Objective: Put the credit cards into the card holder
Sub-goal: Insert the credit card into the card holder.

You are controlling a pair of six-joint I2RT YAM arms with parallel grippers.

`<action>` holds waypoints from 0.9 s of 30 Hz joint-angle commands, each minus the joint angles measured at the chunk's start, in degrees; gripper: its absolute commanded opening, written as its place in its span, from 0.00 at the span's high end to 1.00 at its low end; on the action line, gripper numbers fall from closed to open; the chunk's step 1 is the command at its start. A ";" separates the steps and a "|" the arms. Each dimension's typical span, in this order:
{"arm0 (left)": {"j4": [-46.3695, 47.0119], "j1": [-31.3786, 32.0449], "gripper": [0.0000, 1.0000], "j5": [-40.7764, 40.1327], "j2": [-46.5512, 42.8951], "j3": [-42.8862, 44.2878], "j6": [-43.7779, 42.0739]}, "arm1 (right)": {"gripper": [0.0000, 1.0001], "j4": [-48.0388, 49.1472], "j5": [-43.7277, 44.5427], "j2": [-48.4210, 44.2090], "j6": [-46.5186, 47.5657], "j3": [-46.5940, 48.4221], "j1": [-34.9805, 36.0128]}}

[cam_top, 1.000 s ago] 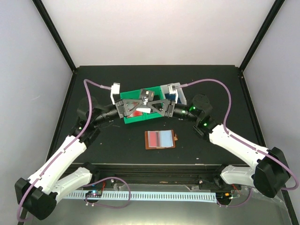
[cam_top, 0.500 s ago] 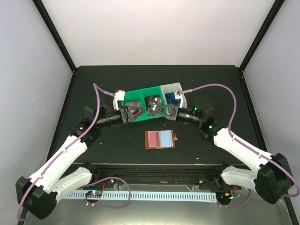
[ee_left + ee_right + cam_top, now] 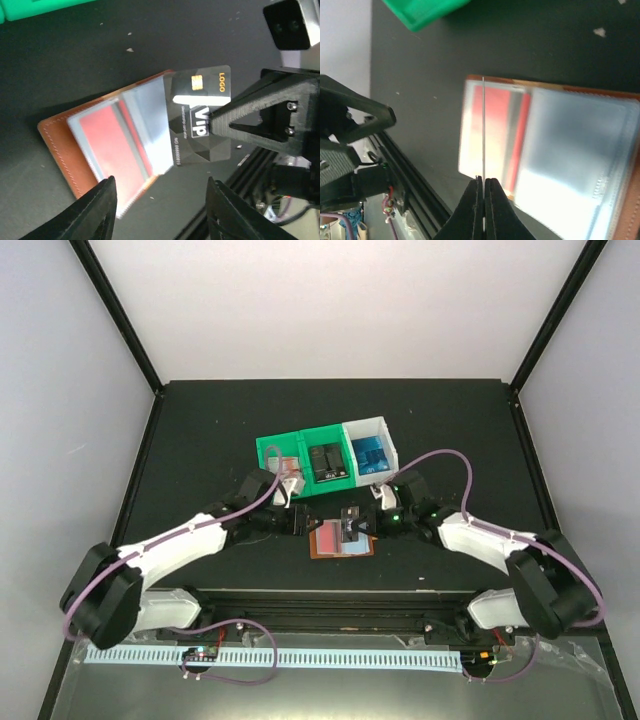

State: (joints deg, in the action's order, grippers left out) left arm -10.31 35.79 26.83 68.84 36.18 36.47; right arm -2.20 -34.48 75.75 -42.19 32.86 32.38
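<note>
On the near side of the bins, close to the front of the table (image 3: 200, 440), the card holder (image 3: 325, 540) lies open and flat, clear pockets up, with its snap tab (image 3: 378, 535) on the right edge.

Margins, as I read them from my station:
- A band of bare table separates the holder's far edge from the green bin (image 3: 262, 448).
- Its near edge lies close to the black rail (image 3: 330, 597).
- Left and right of it the surface is bare apart from the two arms.

The right gripper (image 3: 349, 526) hangs over the holder's middle. Its fingers (image 3: 492, 200) are pinched flat on one black card (image 3: 200, 120), lettered VIP. In the right wrist view this card shows only as a thin line standing over the red half of the holder. I cannot tell whether its lower edge touches the pocket.

The left gripper (image 3: 300, 523) sits just left of the holder, jaws spread wide, holding nothing.

Count:
- One holder.
- Two bins touching side by side: the green one with two compartments, and the white bin (image 3: 385, 435) with one.
- Five cards seen:
  - the held black card
  - a red card (image 3: 107, 145) in the holder's pocket
  - a red-and-white card (image 3: 285, 468) in the green bin's left compartment
  - a second black card (image 3: 325, 460) in its right compartment
  - a blue card (image 3: 370, 455) in the white bin

I cannot tell whether more cards lie stacked beneath those in the bins. Nor can I tell what the holder's pale blue-grey pocket contains.
</note>
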 commanded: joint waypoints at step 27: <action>3.95 3.00 0.91 -9.89 18.72 -3.42 2.29 | 0.99 13.43 -4.31 17.00 -7.24 -1.11 0.73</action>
State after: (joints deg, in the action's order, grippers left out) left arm -5.54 37.69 21.17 86.43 33.67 38.61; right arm 7.18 -39.00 92.03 -44.82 33.52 32.67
